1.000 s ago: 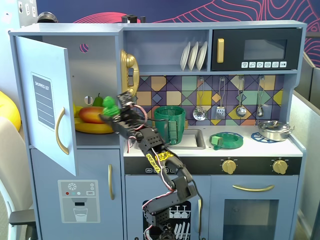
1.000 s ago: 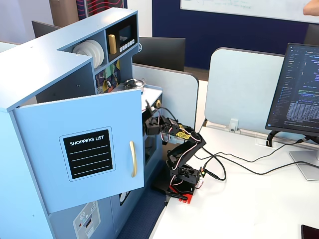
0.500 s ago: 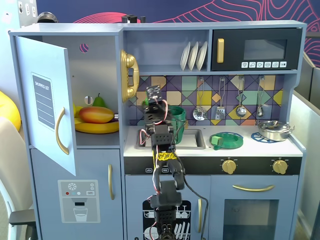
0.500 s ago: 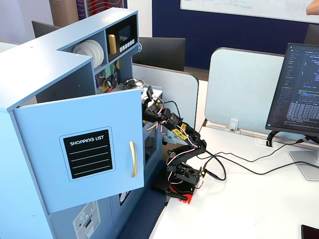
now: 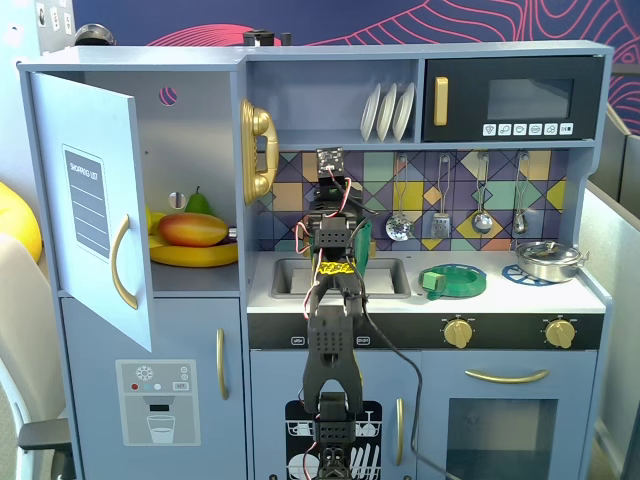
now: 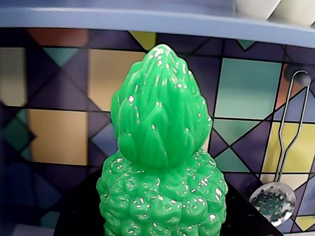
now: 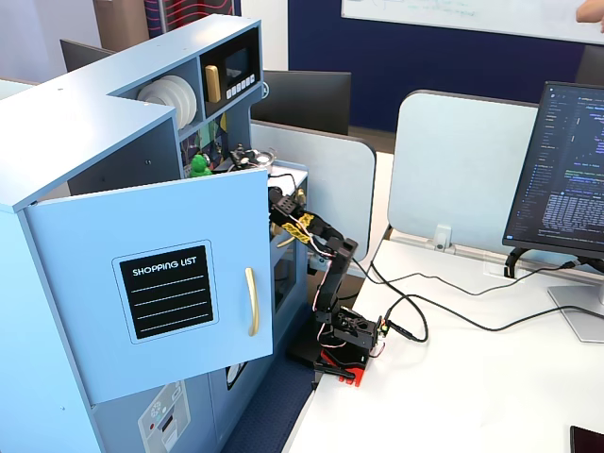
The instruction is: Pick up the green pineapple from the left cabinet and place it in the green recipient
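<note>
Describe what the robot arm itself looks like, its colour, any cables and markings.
The arm is built of black segments rising from a base low on the kitchen front. A yellow band with dark markings wraps one joint. Thin red, white and dark wires loop beside the upper links, and a black cable trails from the base. A small camera board sits on top.

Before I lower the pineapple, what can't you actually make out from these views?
- The green recipient: in a fixed view the arm covers it except for a sliver, so its mouth is unseen.
- The gripper's fingers: in the wrist view the green pineapple hides them; the bottom edge cuts off the pineapple's base.
- In another fixed view, the pineapple is tiny, and the open door of the left cabinet blocks the counter.
</note>
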Robot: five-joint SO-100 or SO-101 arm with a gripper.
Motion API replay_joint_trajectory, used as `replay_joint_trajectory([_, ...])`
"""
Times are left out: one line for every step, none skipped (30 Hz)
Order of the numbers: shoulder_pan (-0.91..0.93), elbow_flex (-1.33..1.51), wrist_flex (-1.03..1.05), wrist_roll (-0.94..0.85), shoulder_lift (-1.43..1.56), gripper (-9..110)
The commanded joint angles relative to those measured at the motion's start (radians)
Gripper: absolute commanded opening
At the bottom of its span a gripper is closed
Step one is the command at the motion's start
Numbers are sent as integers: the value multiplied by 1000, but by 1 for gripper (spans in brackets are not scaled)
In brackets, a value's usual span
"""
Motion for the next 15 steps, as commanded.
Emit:
replay_joint_trajectory([17,-170,-74,2,-101,0])
replay_joint_trajectory([20,-183,-83,-2,-120,0])
replay_joint_trajectory([21,-192,-87,-5,-133,0])
replay_joint_trajectory([21,-202,-89,-6,-147,0])
replay_joint_trajectory([21,-210,-89,-11,-158,0])
replay_joint_trajectory([23,-215,-89,-15,-166,0])
replay_joint_trajectory([23,-218,-89,-17,-172,0])
replay_joint_trajectory([23,-218,-89,-21,-176,0])
replay_joint_trajectory([23,-218,-89,-25,-179,0])
replay_joint_trajectory([25,-219,-87,-26,-183,0])
replay_joint_trajectory([28,-221,-86,-32,-186,0])
replay_joint_trajectory([29,-221,-84,-41,-187,0])
replay_joint_trajectory([31,-221,-83,-49,-189,1])
replay_joint_trajectory([32,-221,-83,-46,-190,5])
replay_joint_trajectory([35,-221,-91,-25,-192,14])
